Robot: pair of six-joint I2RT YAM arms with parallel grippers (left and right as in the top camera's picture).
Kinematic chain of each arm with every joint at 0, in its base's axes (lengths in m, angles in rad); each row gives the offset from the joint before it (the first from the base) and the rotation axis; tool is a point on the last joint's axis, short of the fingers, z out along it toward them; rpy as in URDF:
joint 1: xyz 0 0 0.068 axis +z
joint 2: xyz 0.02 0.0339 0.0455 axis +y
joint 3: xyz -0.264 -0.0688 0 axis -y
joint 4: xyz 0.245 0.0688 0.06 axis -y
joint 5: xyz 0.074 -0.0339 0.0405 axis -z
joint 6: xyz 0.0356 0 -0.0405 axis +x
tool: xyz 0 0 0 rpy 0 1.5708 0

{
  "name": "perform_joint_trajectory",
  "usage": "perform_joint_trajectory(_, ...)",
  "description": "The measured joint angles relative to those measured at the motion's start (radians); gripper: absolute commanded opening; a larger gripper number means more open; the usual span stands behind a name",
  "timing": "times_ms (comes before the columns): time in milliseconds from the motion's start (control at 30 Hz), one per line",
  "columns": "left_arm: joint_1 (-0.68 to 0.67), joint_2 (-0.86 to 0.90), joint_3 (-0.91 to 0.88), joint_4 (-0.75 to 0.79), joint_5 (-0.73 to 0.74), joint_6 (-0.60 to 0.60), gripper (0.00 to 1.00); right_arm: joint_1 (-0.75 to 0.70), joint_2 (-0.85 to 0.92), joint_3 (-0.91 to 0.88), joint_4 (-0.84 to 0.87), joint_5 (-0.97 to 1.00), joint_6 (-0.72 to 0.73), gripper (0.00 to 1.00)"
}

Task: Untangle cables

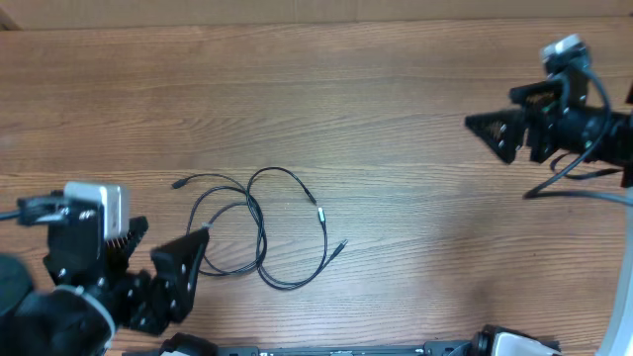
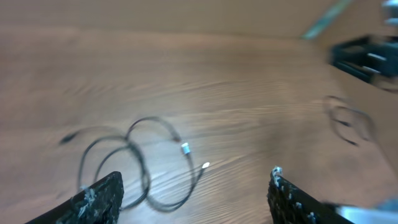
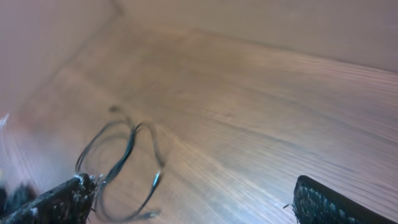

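Cables (image 1: 259,232) tangled in overlapping loops on wooden table (image 1: 396,99), left of centre, plug tips lying free. Left gripper (image 1: 163,255) just beside loops' left edge, fingers spread wide, grasping nothing. Right gripper (image 1: 495,133) well apart at far right, likewise spread, empty.

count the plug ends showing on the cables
3. The left plug end sits upper left of the cables; the middle plug end right of them; the right plug end farthest right. Another may be hidden by the left pincer.

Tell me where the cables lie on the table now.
In the overhead view the cables lie left of centre on the table, right beside the left gripper.
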Motion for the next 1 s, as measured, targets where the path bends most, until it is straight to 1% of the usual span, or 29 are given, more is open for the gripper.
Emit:
perform_joint_trajectory(100, 0.000, 0.000, -0.077, -0.001, -0.086, -0.042, 0.73, 0.063, -0.020, 0.000, -0.066, -0.001, -0.112, 1.00)
perform_joint_trajectory(167, 0.000, 0.000, -0.137, 0.002, -0.145, -0.071, 0.73, 0.122, -0.033, 0.000, -0.131, -0.011, -0.220, 1.00)
perform_joint_trajectory(200, 0.000, 0.001, -0.164, 0.000, -0.171, -0.087, 0.73, 0.130, -0.034, 0.000, -0.137, -0.013, -0.236, 1.00)
perform_joint_trajectory(300, 0.000, 0.002, -0.258, 0.012, -0.240, -0.150, 0.73, 0.203, -0.039, 0.000, -0.208, -0.043, -0.389, 1.00)
perform_joint_trajectory(400, 0.000, 0.002, -0.341, 0.056, -0.275, -0.196, 0.74, 0.258, -0.039, 0.000, -0.212, -0.062, -0.483, 1.00)
perform_joint_trajectory(600, 0.000, 0.002, -0.486, 0.184, -0.309, -0.230, 0.74, 0.307, -0.039, 0.000, -0.206, -0.077, -0.564, 1.00)
perform_joint_trajectory(733, 0.000, 0.002, -0.592, 0.294, -0.315, -0.218, 0.74, 0.312, -0.039, 0.000, -0.214, -0.080, -0.581, 1.00)
perform_joint_trajectory(833, 0.000, 0.002, -0.696, 0.409, -0.310, -0.168, 0.73, 0.312, -0.039, 0.000, -0.222, -0.084, -0.587, 1.00)
perform_joint_trajectory(1000, 0.000, 0.003, -0.867, 0.606, -0.242, -0.063, 0.73, 0.312, -0.039, 0.000, -0.223, -0.103, -0.588, 1.00)
